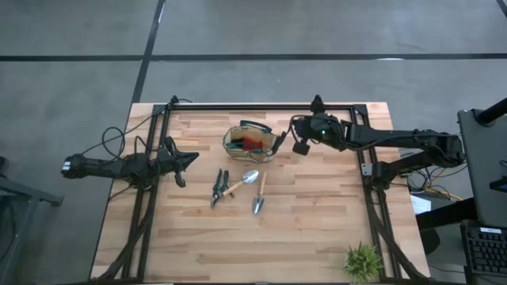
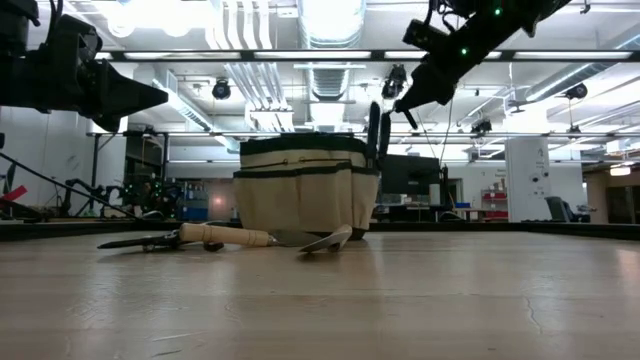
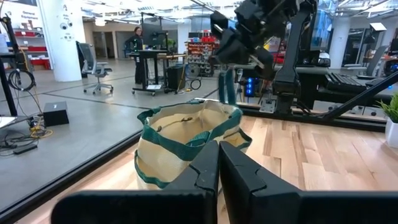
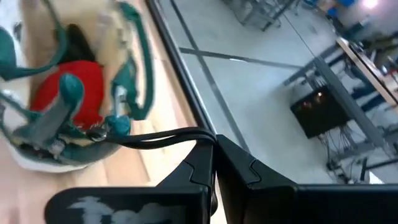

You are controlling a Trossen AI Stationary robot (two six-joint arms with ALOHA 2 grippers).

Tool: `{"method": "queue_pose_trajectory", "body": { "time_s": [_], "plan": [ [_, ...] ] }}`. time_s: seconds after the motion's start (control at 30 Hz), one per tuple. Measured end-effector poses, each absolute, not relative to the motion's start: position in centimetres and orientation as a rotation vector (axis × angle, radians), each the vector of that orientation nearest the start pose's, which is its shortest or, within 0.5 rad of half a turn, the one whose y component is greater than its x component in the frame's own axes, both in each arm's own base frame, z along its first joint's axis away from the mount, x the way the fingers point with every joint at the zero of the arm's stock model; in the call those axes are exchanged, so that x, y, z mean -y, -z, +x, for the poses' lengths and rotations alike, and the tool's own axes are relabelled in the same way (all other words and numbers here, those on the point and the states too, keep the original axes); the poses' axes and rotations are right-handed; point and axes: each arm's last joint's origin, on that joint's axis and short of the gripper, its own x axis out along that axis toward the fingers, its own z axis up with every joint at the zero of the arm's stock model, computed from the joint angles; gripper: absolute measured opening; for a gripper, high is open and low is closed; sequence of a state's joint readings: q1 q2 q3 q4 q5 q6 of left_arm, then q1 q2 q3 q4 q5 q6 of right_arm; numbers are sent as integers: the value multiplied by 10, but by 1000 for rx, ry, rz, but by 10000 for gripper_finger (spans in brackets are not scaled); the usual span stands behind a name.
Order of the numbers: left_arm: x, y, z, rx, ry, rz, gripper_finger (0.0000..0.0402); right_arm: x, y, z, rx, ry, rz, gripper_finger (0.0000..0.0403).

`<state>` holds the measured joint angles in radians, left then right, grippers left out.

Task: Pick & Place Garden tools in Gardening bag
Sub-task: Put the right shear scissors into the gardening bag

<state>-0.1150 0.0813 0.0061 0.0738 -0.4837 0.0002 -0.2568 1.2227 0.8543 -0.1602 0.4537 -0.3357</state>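
The tan gardening bag (image 1: 234,139) with green trim stands at the table's far middle. Inside it are a red item (image 4: 90,84) and teal-handled shears (image 3: 227,87), which stick up at the bag's right rim, handles uppermost. Dark shears (image 1: 219,187) and two wooden-handled trowels (image 1: 240,184) (image 1: 260,195) lie flat on the table in front of the bag. My right gripper (image 1: 295,147) is shut, tipped downward just above and to the right of the bag. My left gripper (image 1: 190,159) waits shut and level, left of the bag. My right gripper hovers close over the handles of the shears (image 2: 376,128) in the bag. A thin black curved strand (image 4: 168,135) runs from its fingers toward the bag. I cannot tell whether the shut fingers touch either one.
A small green plant (image 1: 363,261) stands at the table's near right corner. Black frame rails (image 1: 261,106) run along the far edge and both sides. The near half of the wooden table holds only the plant.
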Motion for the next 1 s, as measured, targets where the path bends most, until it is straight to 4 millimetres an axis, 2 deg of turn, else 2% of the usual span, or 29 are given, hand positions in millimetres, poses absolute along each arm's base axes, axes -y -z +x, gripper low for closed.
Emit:
{"method": "queue_pose_trajectory", "body": {
  "time_s": [0.1, 0.27, 0.33, 0.77, 1.0],
  "plan": [
    [-2, -166, 100, -1, -369, 1, 18, 89, -273, 246, -639, 619, -332, 8],
    [-2, -166, 100, -1, -369, 1, 16, 86, -272, 251, -567, 309, -243, 8],
    [-2, -166, 100, -2, -369, 1, 17, 84, -271, 252, -555, 256, -205, 8],
    [-2, -166, 100, -2, -369, 1, 18, 91, -271, 244, -616, 494, -203, 8],
    [-2, -166, 100, -2, -369, 0, 16, 89, -278, 238, -588, 518, -196, 23]
  ]
}}
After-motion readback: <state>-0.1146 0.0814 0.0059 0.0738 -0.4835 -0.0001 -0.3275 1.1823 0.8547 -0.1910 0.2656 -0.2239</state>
